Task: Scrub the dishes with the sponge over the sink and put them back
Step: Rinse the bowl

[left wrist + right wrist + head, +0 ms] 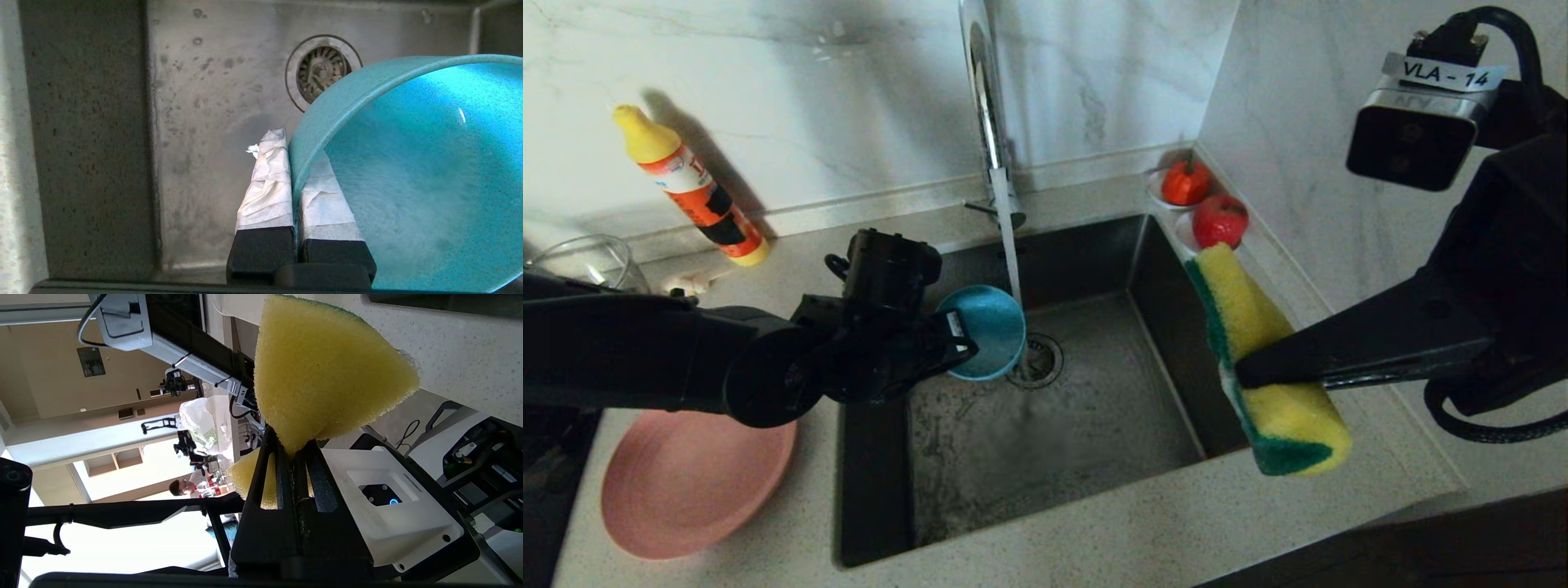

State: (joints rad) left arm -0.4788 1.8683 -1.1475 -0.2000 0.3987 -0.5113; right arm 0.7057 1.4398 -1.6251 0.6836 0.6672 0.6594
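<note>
Biggest thing here is the sink [1086,425], a deep dark steel basin sunk into a speckled light stone counter [1176,531], with the chrome tap [984,98] running a thin stream down toward the drain strainer [1037,359]. The basin floor looks wet and spotty, so anything dropped in there would probably slide and clatter. There's decent room inside the basin, less around it: marble-look walls close in at the back and on the robot's right.

The pink plate [686,482] sits on the counter just left of the sink, partly under the left arm. It looks wide, shallow and stiff, so the rim is likely the only sensible place to pinch it.

The left gripper [292,179] has its taped fingers [267,183] clamped tight across the wall of the teal bowl [984,331], one inside, one outside, holding it roughly upright over the basin next to the water. The bowl looks light and rigid but wet, so probably slippery.

The right gripper [292,457] is squeezed fully shut on the sponge [1266,359], held up over the sink's right edge. The soft foam is visibly pinched in at the waist, so it'll squash and bend against the bowl.
</note>
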